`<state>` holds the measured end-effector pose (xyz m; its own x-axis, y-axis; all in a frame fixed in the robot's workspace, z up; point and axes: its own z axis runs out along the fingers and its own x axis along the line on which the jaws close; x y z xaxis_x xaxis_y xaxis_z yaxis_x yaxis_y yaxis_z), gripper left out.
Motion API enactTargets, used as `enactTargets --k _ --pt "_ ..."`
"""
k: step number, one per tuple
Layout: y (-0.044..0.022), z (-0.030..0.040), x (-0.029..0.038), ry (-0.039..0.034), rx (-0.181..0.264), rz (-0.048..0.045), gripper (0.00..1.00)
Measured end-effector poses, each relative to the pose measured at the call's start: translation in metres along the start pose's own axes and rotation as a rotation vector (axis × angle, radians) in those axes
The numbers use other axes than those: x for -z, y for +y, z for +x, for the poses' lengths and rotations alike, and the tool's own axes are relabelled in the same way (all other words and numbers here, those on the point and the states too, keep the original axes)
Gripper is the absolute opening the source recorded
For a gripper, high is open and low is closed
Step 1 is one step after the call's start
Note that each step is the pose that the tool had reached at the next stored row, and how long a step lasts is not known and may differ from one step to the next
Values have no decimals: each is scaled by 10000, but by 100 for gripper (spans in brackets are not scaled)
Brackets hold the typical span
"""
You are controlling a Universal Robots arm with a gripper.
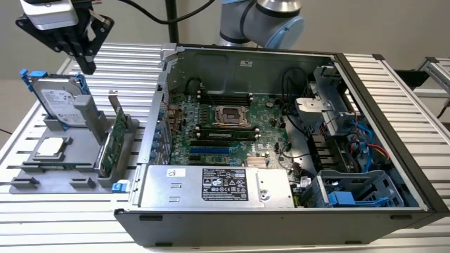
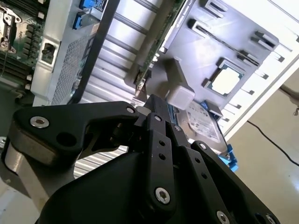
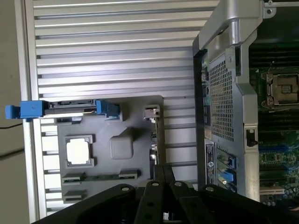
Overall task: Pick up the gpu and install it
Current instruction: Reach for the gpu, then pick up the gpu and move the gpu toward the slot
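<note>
In the exterior view, I am hanging my gripper (image 1: 87, 67) in the air above the blue-framed hard drive (image 1: 60, 101), with the fingers pressed together and gripping nothing. The gpu (image 1: 113, 139) is standing on edge in the grey fixture (image 1: 70, 167), between the hard drive and the open computer case (image 1: 383, 113), apart from my fingers. A CPU chip (image 1: 52, 147) is lying flat on the fixture, to the exterior view's left of the gpu.

In the second wrist view, my closed gripper (image 2: 155, 110) is pointing toward the near end of the gpu (image 2: 158, 45), with the CPU chip (image 2: 227, 79) and hard drive (image 2: 205, 123) beside it.

In the first wrist view, my gripper (image 3: 164, 169) is showing both fingers side by side, close to the gpu's thin edge (image 3: 153, 150), which is running alongside the case (image 3: 224, 93).
</note>
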<state>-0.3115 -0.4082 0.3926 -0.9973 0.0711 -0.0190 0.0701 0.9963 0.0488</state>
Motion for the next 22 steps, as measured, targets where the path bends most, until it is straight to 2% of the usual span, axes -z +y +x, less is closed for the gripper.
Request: enactTargets --k 2,11,17,22 --pt "-2 27 1 0 -1 0 0" --pt "-40 21 3 1 -1 1 0" --pt "-119 -3 6 1 0 0 0" --pt "-209 -10 10 1 0 1 0"
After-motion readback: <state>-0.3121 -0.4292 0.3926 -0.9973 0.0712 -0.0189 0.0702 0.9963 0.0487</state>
